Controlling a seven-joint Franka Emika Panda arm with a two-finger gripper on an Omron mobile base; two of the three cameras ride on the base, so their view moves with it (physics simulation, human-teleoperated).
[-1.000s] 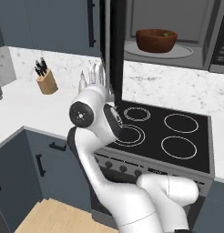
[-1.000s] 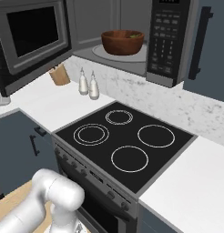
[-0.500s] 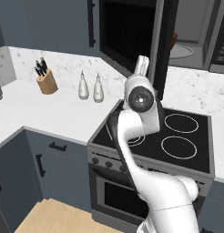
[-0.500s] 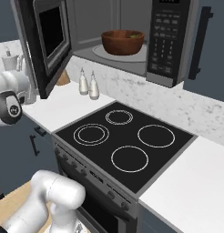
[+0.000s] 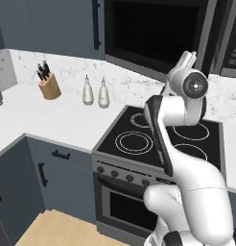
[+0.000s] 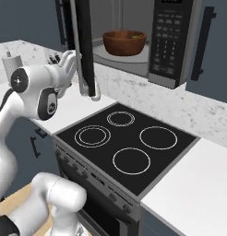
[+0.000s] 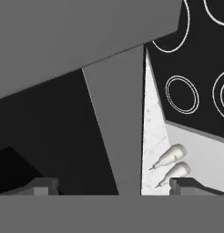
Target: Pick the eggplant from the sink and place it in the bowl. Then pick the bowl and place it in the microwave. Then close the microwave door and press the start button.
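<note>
Logging my gripper (image 6: 74, 57) spread wide, empty, against the microwave door (image 6: 84, 46). Black stove (image 6: 127, 150), white marble counter (image 5: 57, 115), knife block (image 5: 48, 84), two shakers (image 5: 94, 92). Bowl (image 6: 124, 42) inside microwave (image 6: 168, 44).

One bowl (image 6: 124, 42) sits in one microwave (image 6: 147, 39). Two pale shaker bottles (image 5: 95, 92) on the worktop (image 5: 53, 117), one knife block (image 5: 48, 84), and four rings on one stove top (image 6: 127, 147).

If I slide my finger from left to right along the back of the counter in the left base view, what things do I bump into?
Knife block → two white shakers → the black stovetop → the robot's arm.
</note>
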